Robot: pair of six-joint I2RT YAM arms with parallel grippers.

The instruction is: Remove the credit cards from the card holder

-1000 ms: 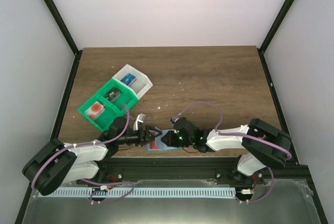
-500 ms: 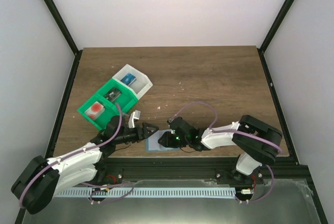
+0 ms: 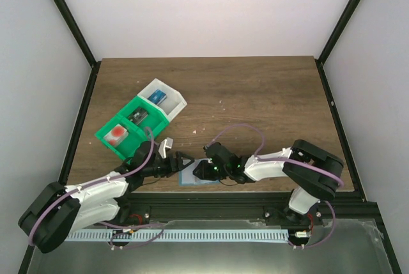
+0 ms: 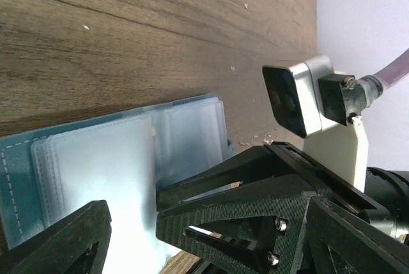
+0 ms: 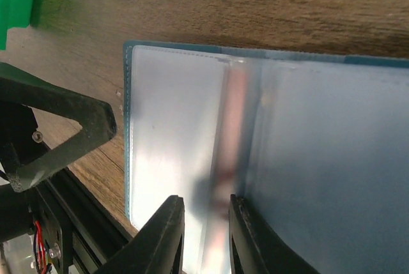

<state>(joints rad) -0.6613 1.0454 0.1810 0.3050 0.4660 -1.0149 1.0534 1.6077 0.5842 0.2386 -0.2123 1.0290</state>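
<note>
I'm seeing the card holder (image 5: 172, 114) lying open and flat on the table (image 3: 255, 95), close to the near edge, between the two grippers. Its pale clear pockets are facing up. A reddish band is showing through along the middle fold, and I cannot tell whether that is a card.

The right gripper (image 5: 204, 202) is pointing down at that fold with its fingers (image 5: 167, 235) standing only narrowly apart. I cannot tell whether they are pinching a pocket or merely sitting above it.

The left gripper (image 3: 183, 161) is sitting at the holder's left edge with its jaws spread wide, grasping nothing. In the left wrist view a finger of the right gripper is showing between them, under the right arm's wrist camera (image 4: 297, 105).

Farther out, to the left and toward the back, the green-and-white tray (image 3: 123, 149) is resting at an angle, well apart from the holder. A small white item with a red spot is lying in its nearest green compartment.
</note>
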